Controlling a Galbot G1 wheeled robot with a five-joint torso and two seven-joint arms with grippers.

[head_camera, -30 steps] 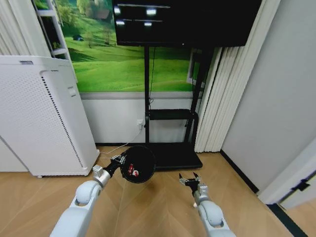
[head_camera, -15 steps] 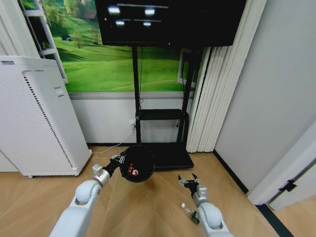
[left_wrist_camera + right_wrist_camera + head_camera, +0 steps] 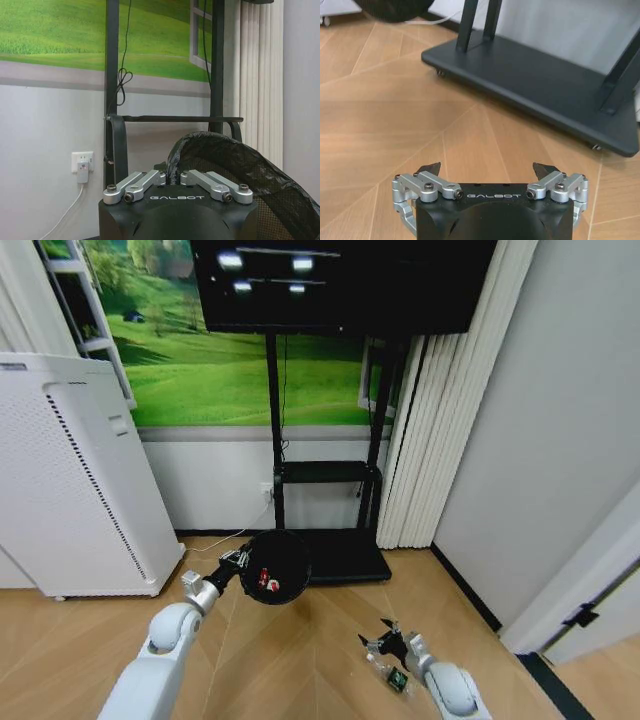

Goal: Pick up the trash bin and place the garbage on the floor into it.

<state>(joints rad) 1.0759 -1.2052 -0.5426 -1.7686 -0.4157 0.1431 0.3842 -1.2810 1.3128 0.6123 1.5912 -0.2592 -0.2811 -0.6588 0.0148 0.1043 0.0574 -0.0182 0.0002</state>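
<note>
Head view: left gripper (image 3: 238,562) holds the small black round wire-mesh trash bin (image 3: 274,568) by its rim, lifted off the wooden floor (image 3: 300,670), mouth tipped toward the camera.
Bin contents: two red-and-white wrappers (image 3: 268,580) lie inside.
Left pincer state: clenched on the bin's rim; left wrist view shows the rim and black liner rising just past the finger links.
Remaining garbage: small clear plastic bottle with green label (image 3: 387,674) lies on the floor, just beside the right gripper (image 3: 383,644), on the near side of it.
Bottle axis: roughly diagonal, cap end toward the left; hard to fix exactly.
Right pincer state: released, fingers (image 3: 429,169) spread wide over bare boards.
Nearer arm: right, by far; the bin hangs well apart, up and to the left.
Judgement: bottle sits behind the fingertips, so the right gripper needs to draw back.
</note>
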